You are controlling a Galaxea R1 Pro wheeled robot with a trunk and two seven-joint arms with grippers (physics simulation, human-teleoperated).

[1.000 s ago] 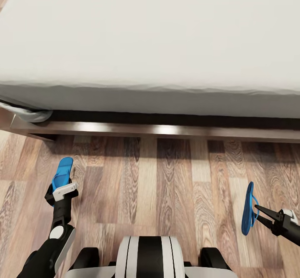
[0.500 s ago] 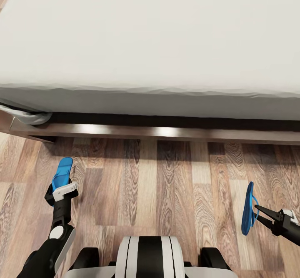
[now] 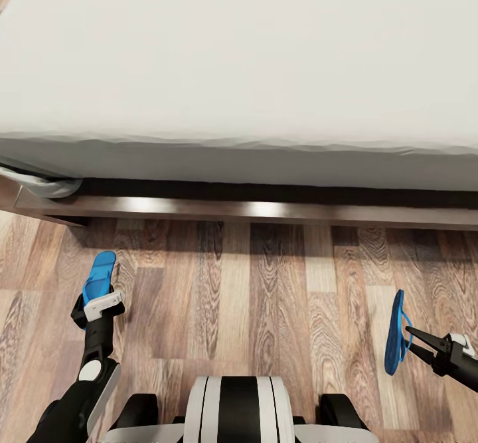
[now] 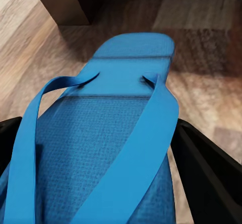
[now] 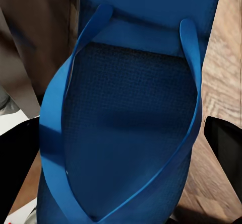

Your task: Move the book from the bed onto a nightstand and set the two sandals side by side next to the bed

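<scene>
So, both sandals are picked up but not set down yet; the book isn't in sight, can't judge it. Left tool (image 3: pixel 99 300) is closed on the left sandal (image 3: pixel 99 278), right tool (image 3: pixel 417 338) pinches the right sandal (image 3: pixel 396 331) on edge. Both are bright blue w/ straps, well apart, over the floor (image 3: pixel 265 297) near the bed (image 3: pixel 239 51).

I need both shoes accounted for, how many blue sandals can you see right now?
2. One sandal is in the left gripper over the floor near the bed; the other sandal hangs edge-on from the right gripper.
</scene>
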